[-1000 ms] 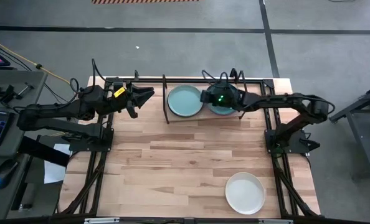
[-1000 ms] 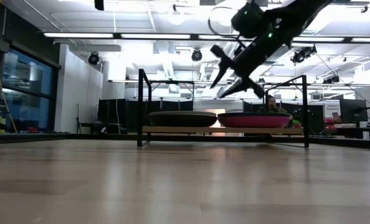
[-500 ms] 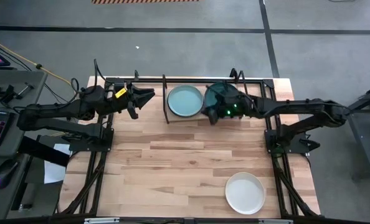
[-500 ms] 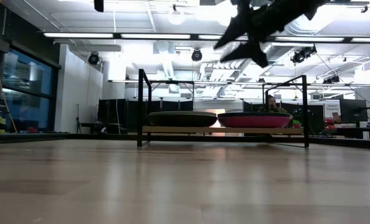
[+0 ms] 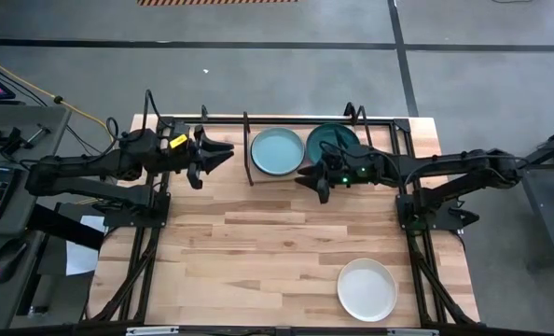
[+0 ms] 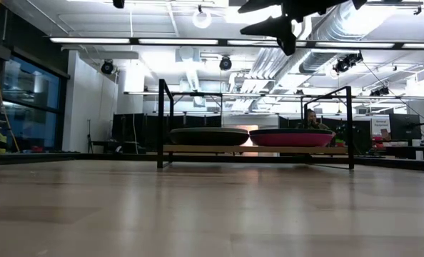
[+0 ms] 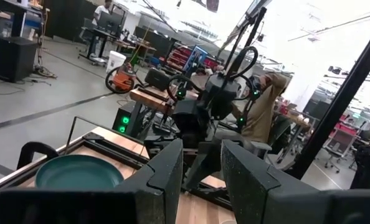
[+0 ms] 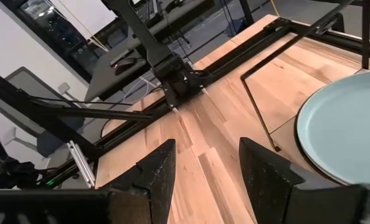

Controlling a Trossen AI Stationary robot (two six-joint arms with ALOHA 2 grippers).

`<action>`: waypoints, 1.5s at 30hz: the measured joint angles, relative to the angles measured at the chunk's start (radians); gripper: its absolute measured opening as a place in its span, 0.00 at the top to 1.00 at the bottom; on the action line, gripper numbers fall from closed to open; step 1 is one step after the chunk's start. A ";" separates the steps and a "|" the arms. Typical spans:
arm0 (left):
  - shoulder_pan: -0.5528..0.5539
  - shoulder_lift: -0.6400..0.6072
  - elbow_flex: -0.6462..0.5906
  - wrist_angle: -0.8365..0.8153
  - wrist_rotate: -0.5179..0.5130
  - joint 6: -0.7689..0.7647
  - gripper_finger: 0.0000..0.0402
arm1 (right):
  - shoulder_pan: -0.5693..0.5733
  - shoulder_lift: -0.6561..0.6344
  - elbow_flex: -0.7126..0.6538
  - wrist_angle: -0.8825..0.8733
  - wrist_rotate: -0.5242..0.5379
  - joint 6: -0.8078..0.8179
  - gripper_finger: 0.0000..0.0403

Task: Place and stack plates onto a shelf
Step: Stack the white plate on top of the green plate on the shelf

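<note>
**Two stacks on the shelf, one white plate left on the bench**

The right claw [image 5: 312, 183] hangs above the bench just in front of the shelf, its fingers apart and holding nothing — the right wrist view shows bare wood between them. The left claw [image 5: 218, 149] waits off the shelf's left end, also raised; its fingers stand a little apart with nothing between them.

Just behind the right claw, the shelf [image 5: 249, 177] carries plates in two places. The light teal plate [image 5: 277, 150] lies topmost on the left and the dark teal plate [image 5: 333, 139] topmost on the right, side by side and flat. In the low view a magenta plate [image 6: 292, 138] shows in the right-hand place, so that one is likely a stack, with the dark teal plate on top. The left-hand place shows there only as a dark shape; how many plates lie under either top plate cannot be counted from these views.

Well apart from all this, near the front right of the bench [image 5: 258, 252], the white plate [image 5: 367, 288] lies flat and alone — the only plate visible off the shelf.

By my reading the task is close to its end: the shelf is loaded, and what is left is to fetch the white plate and set it on one of the stacks. The empty right claw is the nearer of the two.
</note>
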State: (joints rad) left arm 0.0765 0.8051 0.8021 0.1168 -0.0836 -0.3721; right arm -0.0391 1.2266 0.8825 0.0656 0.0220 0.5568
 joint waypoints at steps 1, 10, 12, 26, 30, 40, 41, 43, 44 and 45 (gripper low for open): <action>0.000 0.000 0.000 0.000 0.000 0.000 0.75 | 0.000 0.000 0.000 -0.001 0.000 0.001 0.61; 0.000 0.000 0.000 0.000 -0.002 -0.017 0.75 | 0.000 0.000 0.000 0.016 0.000 0.003 0.61; 0.000 0.000 0.000 0.000 -0.002 -0.017 0.75 | 0.000 0.000 0.000 0.018 0.000 0.003 0.61; 0.000 0.000 0.000 0.000 -0.009 0.008 0.75 | 0.000 0.000 -0.001 0.106 -0.080 0.011 0.61; 0.000 0.000 0.000 0.000 -0.009 0.008 0.75 | 0.018 0.000 -0.001 -0.013 -0.214 0.065 0.61; 0.001 0.000 0.000 0.000 -0.010 -0.035 0.75 | 0.155 0.000 -0.001 -0.357 -0.308 0.190 0.61; 0.001 0.000 0.000 0.000 -0.010 -0.035 0.75 | 0.171 0.000 -0.001 -0.387 -0.314 0.191 0.61; 0.001 0.000 0.000 0.000 -0.010 -0.036 0.75 | 0.202 0.000 -0.001 -0.454 -0.327 0.207 0.61; 0.001 0.000 0.000 0.000 -0.010 -0.036 0.75 | 0.218 0.000 -0.001 -0.490 -0.330 0.223 0.61; 0.001 0.000 0.000 0.000 -0.010 -0.036 0.75 | 0.233 0.000 -0.001 -0.526 -0.329 0.235 0.61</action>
State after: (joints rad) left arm 0.0772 0.8051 0.8021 0.1173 -0.0933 -0.4080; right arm 0.1941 1.2270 0.8816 -0.4605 -0.3072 0.7921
